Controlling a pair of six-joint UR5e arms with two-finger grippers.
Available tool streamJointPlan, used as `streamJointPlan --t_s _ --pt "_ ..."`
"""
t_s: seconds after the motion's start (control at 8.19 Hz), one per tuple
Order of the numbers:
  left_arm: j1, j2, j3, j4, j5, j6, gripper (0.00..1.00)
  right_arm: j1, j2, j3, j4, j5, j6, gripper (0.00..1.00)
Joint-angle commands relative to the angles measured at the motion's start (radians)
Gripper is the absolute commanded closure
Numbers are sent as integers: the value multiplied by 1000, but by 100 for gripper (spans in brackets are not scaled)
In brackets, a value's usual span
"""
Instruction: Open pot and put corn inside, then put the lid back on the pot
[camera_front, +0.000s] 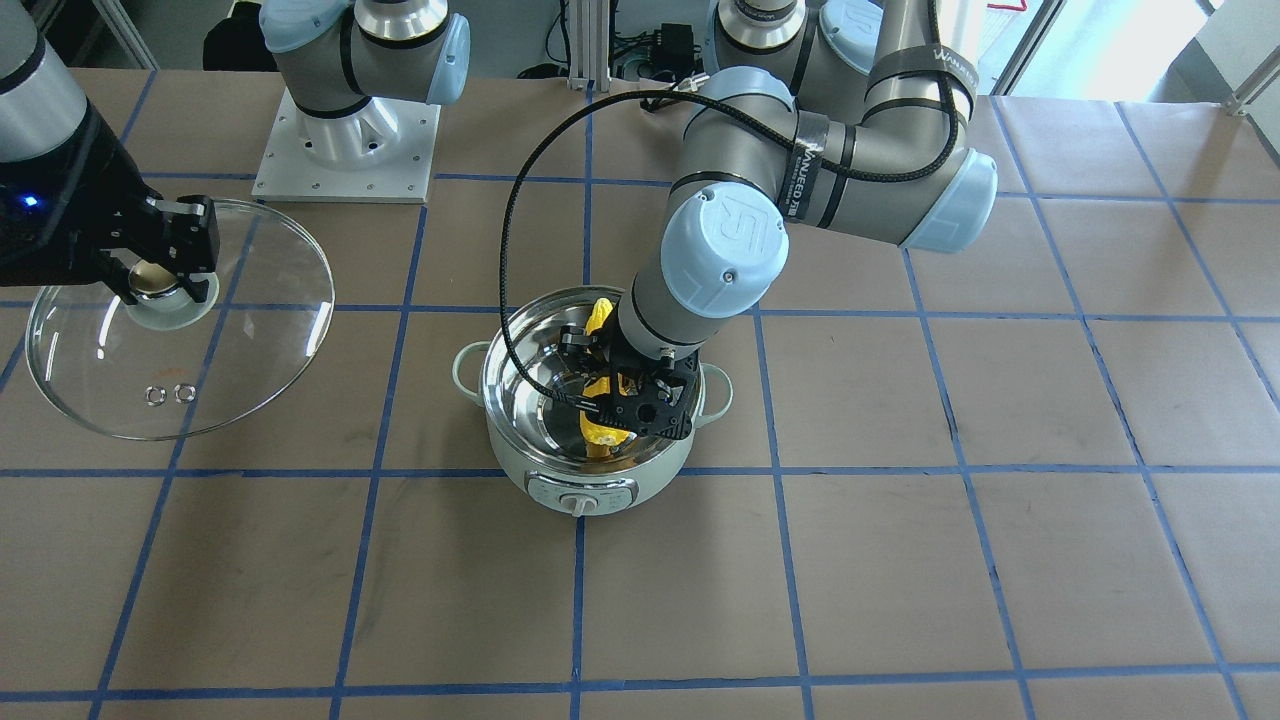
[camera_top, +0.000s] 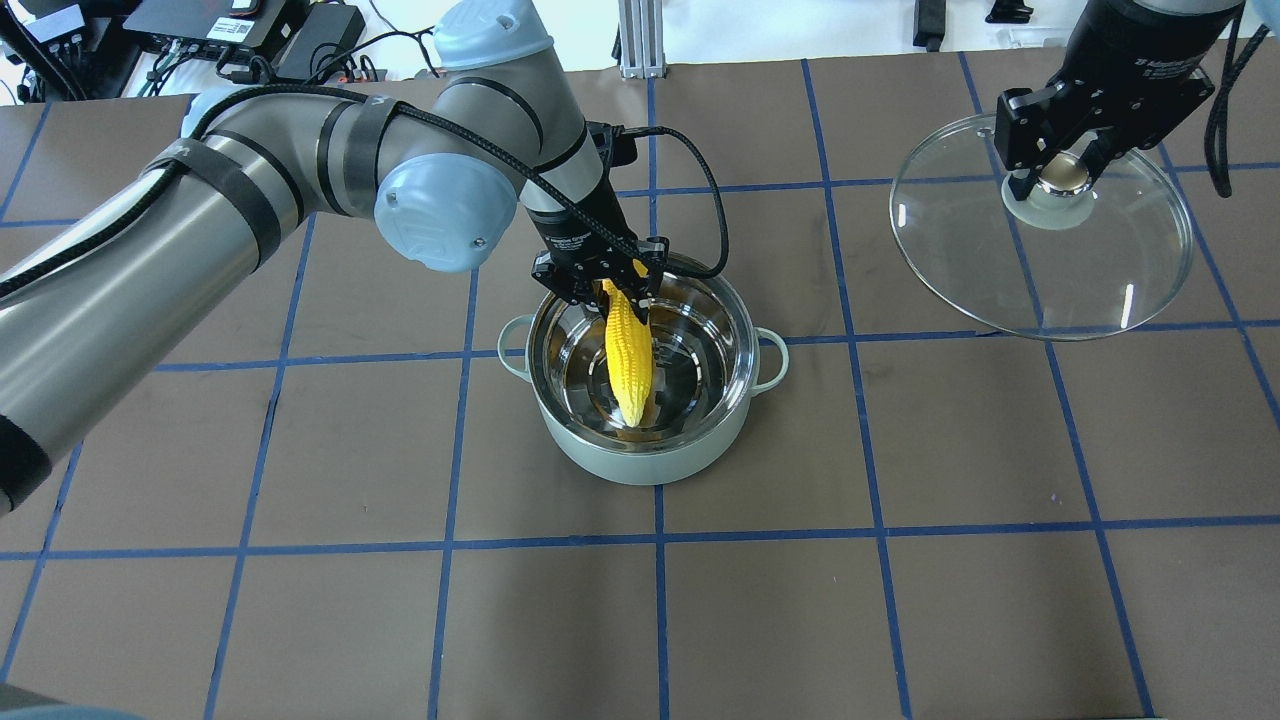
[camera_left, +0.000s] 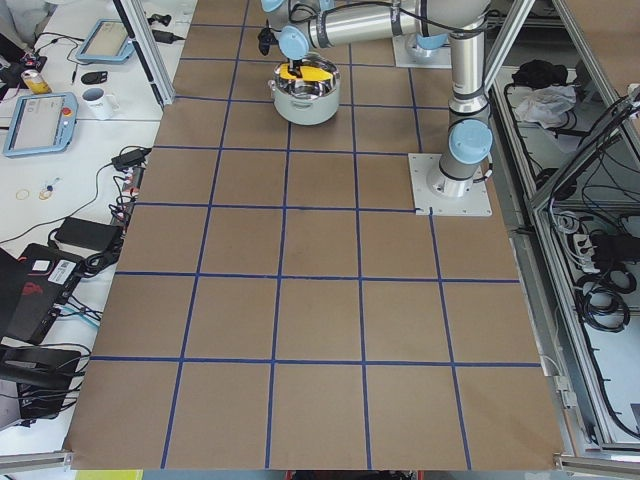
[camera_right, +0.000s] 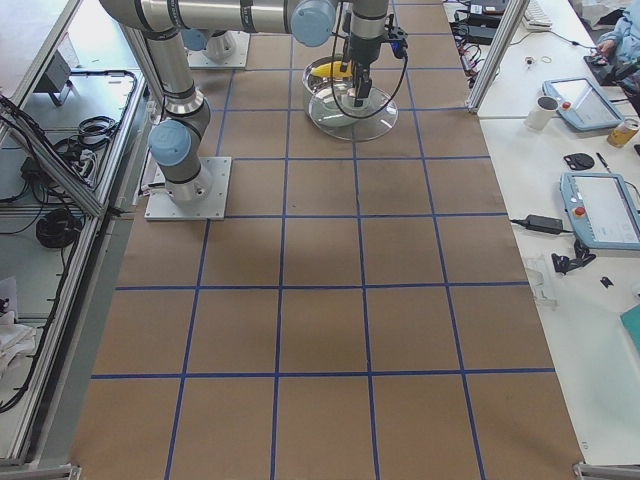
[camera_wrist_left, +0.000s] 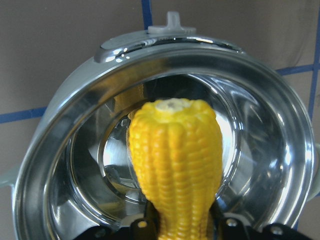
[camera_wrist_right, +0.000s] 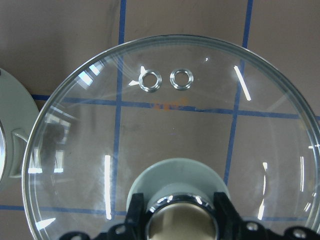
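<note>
The pale mint-green pot stands open at mid-table, steel inside showing. My left gripper is over the pot's rim and shut on the yellow corn, which hangs slanted down into the pot, blunt end low. In the left wrist view the corn fills the middle above the pot's rim. My right gripper is shut on the knob of the clear glass lid, held about level above the table well off to the pot's side. The lid fills the right wrist view.
Brown table with a blue tape grid. The right arm's base plate sits at the robot's edge. Side benches with tablets, a mug and cables flank the table. The left arm's cable loops over the pot.
</note>
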Motion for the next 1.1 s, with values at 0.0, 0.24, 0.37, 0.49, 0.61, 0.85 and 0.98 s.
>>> streamJointPlan --t_s 0.0,0.24,0.37,0.49,0.61,0.85,0.98 --pt "-37 -14 -7 -1 3 -53 47 0 0 0 -2 0 0 100" --pt "-37 1 -4 1 6 -52 0 2 1 0 -3 3 0 100" --pt "-37 1 -1 -5 15 -44 0 0 2 0 -5 5 2 100" --pt "-28 27 7 -19 87 -35 0 0 2 0 -3 5 0 100" --pt "-19 47 9 -50 112 -34 0 0 0 0 -3 5 0 100" --pt "28 79 27 -76 114 -34 0 3 5 0 -8 14 6 100" --pt "70 96 29 -76 115 -23 0 6 8 -9 -8 20 18 100"
